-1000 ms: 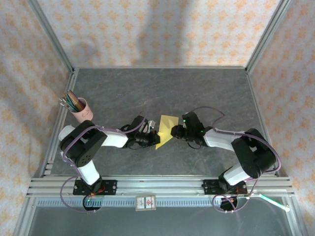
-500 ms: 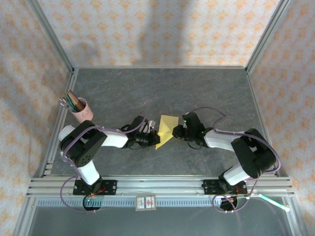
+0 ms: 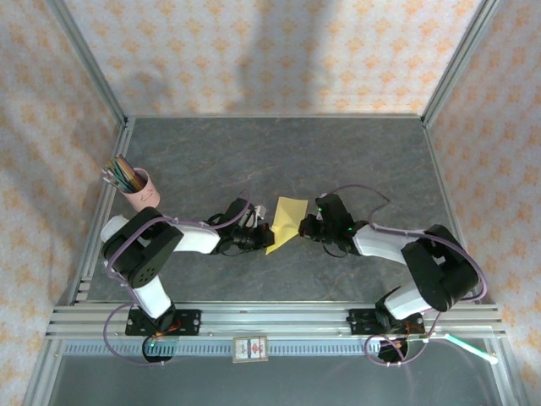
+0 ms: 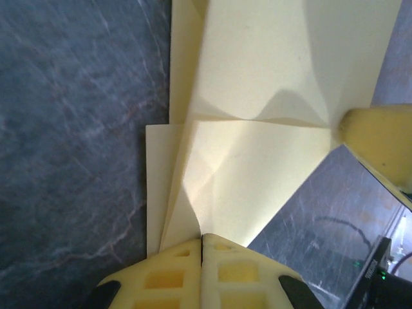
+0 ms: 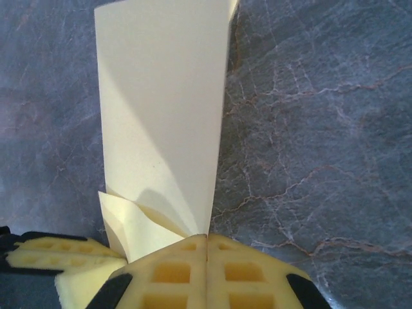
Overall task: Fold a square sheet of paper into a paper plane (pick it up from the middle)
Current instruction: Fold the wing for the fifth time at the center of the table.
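Grey marbled worktop (image 3: pixel 254 152): creased yellow paper sheet (image 3: pixel 286 222) runs near-to-far at its middle, left fingers (image 4: pixel 196 251) and right fingers (image 5: pixel 203 248) clenched on opposite sides.

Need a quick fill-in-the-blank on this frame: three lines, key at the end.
1. The left hand and right hand are both ___ on the paper.
2. The paper's colour is ___.
3. The pink cup stands on the ___ arm's side of the table.
Missing words: shut; yellow; left.
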Robot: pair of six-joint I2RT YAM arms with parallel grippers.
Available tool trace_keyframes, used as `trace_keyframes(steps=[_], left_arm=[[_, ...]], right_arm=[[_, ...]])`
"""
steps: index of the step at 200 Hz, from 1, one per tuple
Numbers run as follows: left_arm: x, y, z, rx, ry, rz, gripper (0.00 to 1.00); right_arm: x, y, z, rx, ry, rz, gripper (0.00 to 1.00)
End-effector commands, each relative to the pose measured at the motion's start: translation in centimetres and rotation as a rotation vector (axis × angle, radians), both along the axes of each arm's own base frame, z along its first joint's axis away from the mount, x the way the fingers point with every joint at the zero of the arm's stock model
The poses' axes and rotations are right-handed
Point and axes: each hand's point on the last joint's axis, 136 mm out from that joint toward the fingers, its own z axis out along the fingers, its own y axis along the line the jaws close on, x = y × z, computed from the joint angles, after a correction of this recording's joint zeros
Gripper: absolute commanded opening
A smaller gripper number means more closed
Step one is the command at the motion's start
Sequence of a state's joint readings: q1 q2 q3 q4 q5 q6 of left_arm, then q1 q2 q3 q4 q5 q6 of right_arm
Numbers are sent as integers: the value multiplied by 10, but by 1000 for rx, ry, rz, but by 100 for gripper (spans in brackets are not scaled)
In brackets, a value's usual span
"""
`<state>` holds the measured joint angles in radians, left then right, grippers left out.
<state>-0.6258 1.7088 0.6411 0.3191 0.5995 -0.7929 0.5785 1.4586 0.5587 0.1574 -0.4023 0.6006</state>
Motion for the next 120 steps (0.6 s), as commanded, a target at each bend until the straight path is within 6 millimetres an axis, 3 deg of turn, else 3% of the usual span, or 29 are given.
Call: trace_keyframes(steps=[1,66,120], left_arm=[[17,6,15,37,-101,22,9],[23,-2,65,168,-485,-32,24],[14,-6,63,369,-654,-91,36]], right_arm=[[4,2,14,42,-1,-31,0],[-1,15,25,155,112,-81,0],[0,23,36,244,145,-91,0]])
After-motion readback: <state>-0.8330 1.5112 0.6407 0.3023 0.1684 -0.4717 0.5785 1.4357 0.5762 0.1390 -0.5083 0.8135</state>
